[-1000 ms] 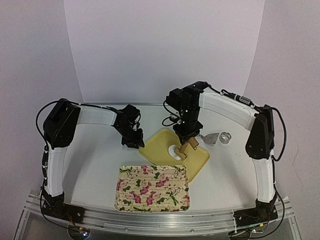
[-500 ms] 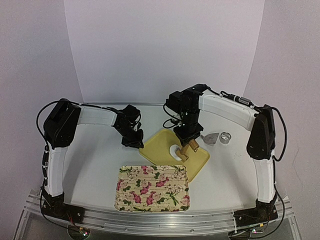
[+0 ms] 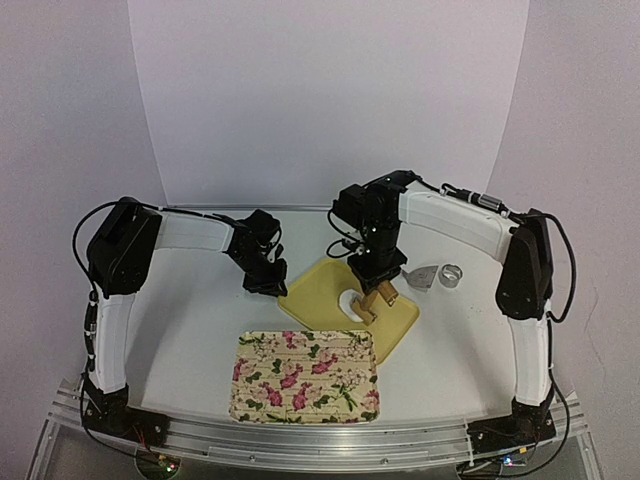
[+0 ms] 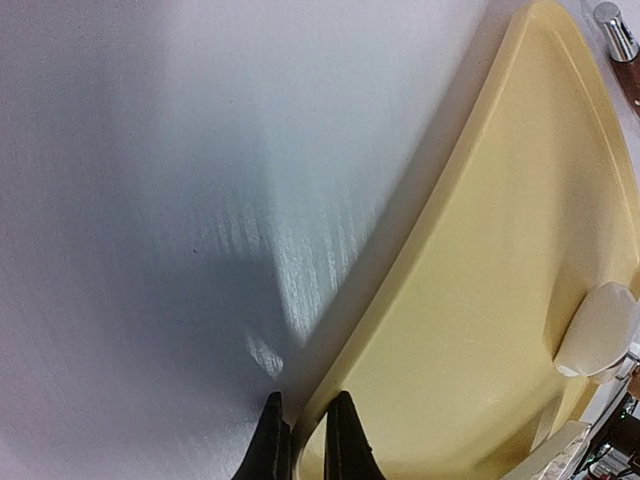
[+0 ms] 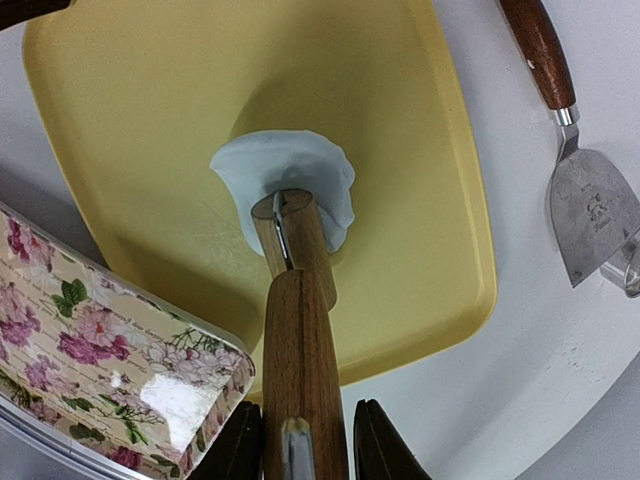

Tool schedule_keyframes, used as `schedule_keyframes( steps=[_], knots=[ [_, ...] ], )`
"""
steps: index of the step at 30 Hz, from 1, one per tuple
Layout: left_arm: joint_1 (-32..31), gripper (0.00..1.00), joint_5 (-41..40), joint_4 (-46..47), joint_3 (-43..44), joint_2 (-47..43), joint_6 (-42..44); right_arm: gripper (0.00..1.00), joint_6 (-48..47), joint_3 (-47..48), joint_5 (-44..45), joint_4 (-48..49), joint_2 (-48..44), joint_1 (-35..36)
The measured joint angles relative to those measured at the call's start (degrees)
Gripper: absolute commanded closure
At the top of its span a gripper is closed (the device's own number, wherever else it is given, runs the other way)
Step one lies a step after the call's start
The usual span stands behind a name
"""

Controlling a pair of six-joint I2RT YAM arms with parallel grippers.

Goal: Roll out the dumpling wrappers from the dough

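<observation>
A robot lab bench set up with kitchen props, not a real kitchen. Two white-and-black arms, left (image 3: 190,232) and right (image 3: 450,215), are bolted to an aluminium rail (image 3: 300,440) at the near edge of a plain white surface (image 3: 190,330), with loose black cables (image 3: 80,235) running along them. A curved white backdrop (image 3: 330,100) closes off the scene behind. The cooking things are few: a yellow board (image 3: 320,285), a floral tray (image 3: 305,375), a wooden rolling pin (image 5: 300,330), a scraper (image 5: 590,215), a ring cutter (image 3: 452,274) and a dumpling wrapper (image 5: 290,170).
</observation>
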Motion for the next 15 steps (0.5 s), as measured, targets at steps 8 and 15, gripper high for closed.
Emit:
schedule_keyframes(
  steps=[8, 15],
  knots=[
    [-0.07, 1.00, 0.16, 0.22, -0.17, 0.00, 0.38, 1.00, -0.61, 3.44, -0.69, -2.15, 2.54, 0.77],
    [-0.11, 1.00, -0.21, 0.82, -0.78, -0.26, 0.68, 1.00, 1.29, 3.72, 1.65, -2.42, 3.08, 2.17]
  ],
)
